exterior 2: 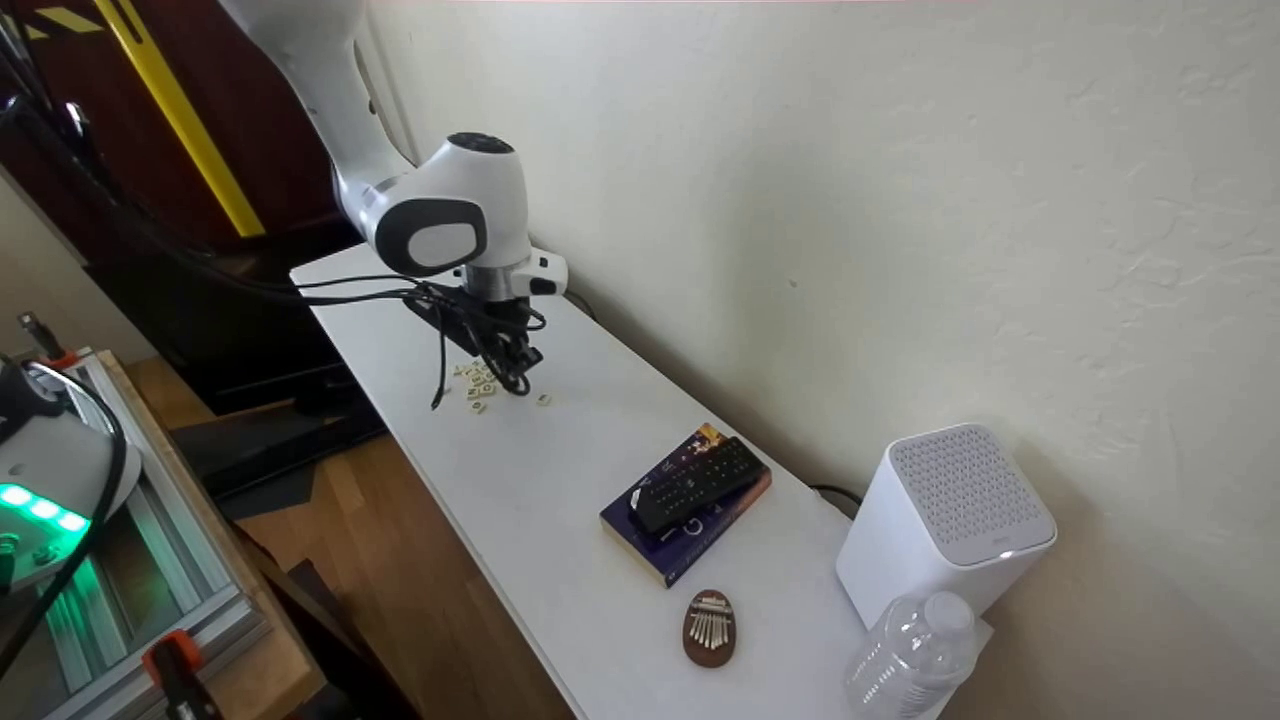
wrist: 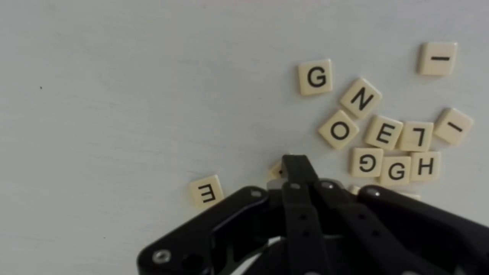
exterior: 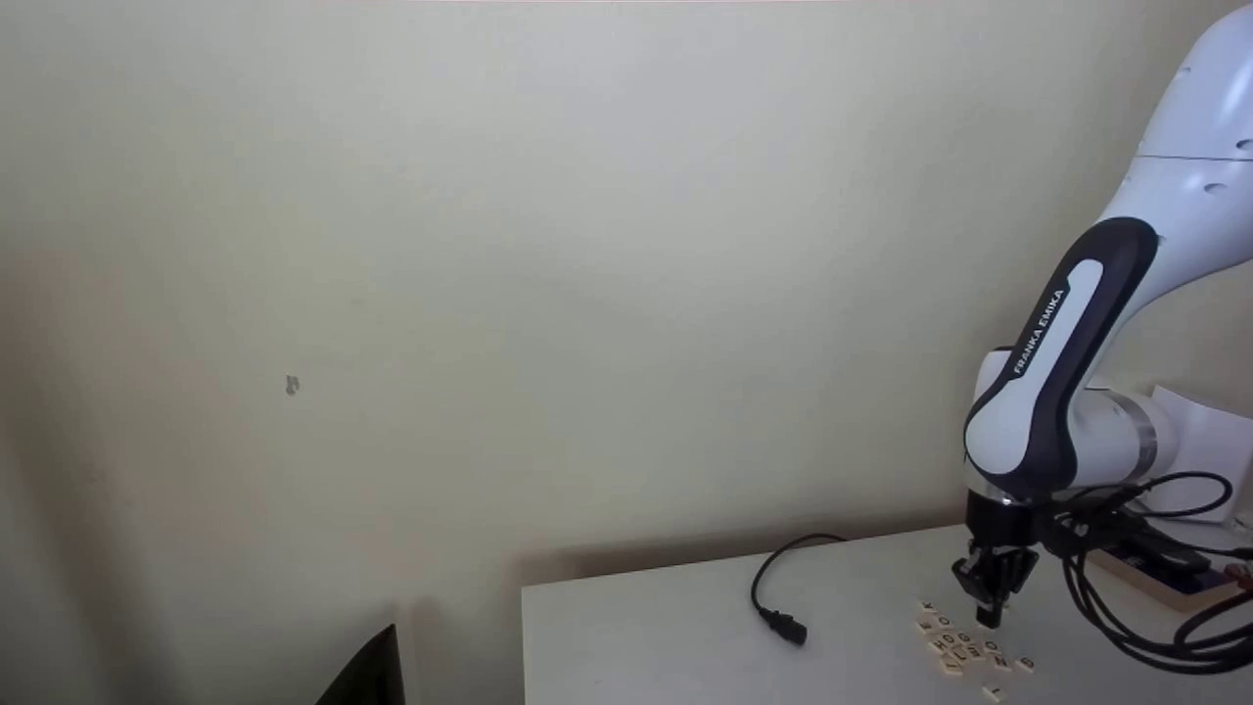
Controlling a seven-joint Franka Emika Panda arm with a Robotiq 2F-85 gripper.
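In an exterior view, the fingers (exterior: 991, 615) point down beside scattered tiles (exterior: 964, 638) on the tabletop (exterior: 685, 617), a cord (exterior: 785, 627) lying well apart.

In an exterior view, the tiles gather around and below the fingers, far from the book (exterior 2: 690, 548) and remote (exterior 2: 700, 485).

In the wrist view, the fingers are pressed together, with nothing seen between them; one partly hidden tile (wrist: 276, 170) sits at their tips, contact unclear. Tiles look light, stiff, smooth and sturdy, likely to slide if nudged. Opposite side edges, low down, seem the best hold; the E (wrist: 206, 191) lies apart, while touching tiles leave little room.
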